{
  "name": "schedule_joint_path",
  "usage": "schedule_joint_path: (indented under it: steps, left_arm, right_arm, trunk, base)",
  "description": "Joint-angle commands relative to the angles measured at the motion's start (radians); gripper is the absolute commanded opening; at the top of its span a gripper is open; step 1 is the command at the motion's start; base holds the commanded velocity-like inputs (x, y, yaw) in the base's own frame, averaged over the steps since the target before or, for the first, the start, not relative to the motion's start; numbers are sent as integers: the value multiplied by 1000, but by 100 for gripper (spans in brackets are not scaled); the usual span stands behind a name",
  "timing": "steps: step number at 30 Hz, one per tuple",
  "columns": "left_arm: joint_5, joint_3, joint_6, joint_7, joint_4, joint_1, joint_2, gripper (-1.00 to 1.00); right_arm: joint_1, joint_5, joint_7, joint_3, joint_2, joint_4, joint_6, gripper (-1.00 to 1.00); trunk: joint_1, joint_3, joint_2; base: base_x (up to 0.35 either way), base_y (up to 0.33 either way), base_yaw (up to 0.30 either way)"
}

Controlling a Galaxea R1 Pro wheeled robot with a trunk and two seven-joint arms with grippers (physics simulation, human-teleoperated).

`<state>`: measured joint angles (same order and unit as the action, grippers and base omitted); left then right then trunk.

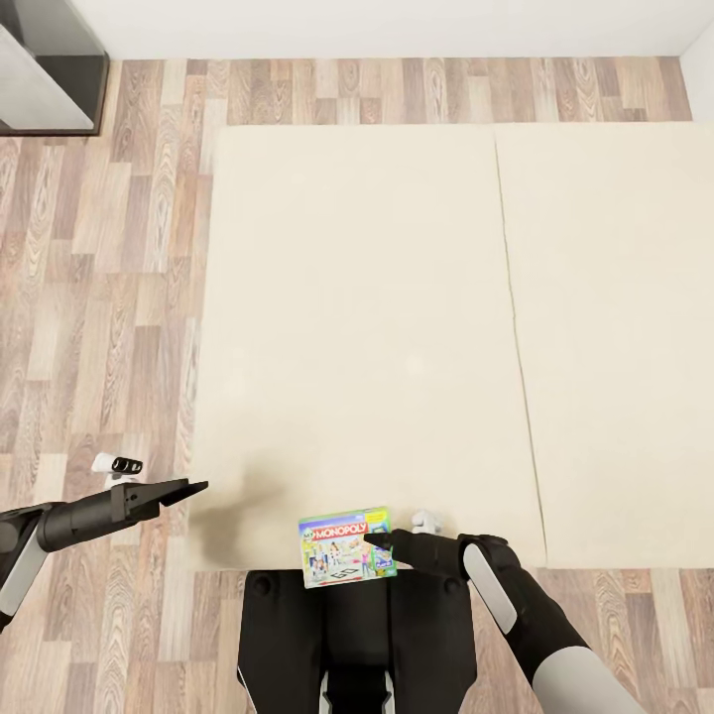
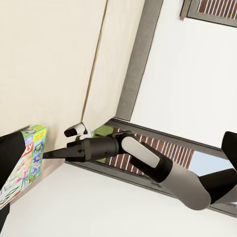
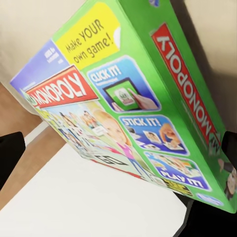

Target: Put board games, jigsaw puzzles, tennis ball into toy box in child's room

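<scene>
Right hand (image 1: 382, 543) clamped on right edge of Monopoly carton (image 1: 346, 547) at near edge of bed (image 1: 397, 297); left hand (image 1: 193, 487) open, empty, over floor beside bed

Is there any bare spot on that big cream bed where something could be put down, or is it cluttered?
Nearly all of the bed is bare: the wide stretch from the wall side down to its near edge, and the right half past the seam. The one busy corner is the near edge, where the right gripper meets the Monopoly box. The left gripper hovers at the bed's left edge.
</scene>
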<state>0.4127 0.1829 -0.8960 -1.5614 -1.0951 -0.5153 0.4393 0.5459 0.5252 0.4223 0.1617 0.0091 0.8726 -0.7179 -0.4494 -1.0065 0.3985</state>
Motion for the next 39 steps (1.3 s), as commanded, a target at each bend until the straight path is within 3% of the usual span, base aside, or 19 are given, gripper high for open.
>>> schedule_joint_path:
  steps: [1,39]
  left_arm:
    - [0,0,-11,-3,0,0,0,100]
    - [0,0,-11,-3,0,0,0,100]
  right_arm:
    - [0,1,1,-1,0,1,-5,100]
    - [0,1,1,-1,0,0,-5,100]
  trunk:
    - [-1,-1,2]
    - [-1,-1,2]
  base:
    - [0,9,14]
    - [0,52,1]
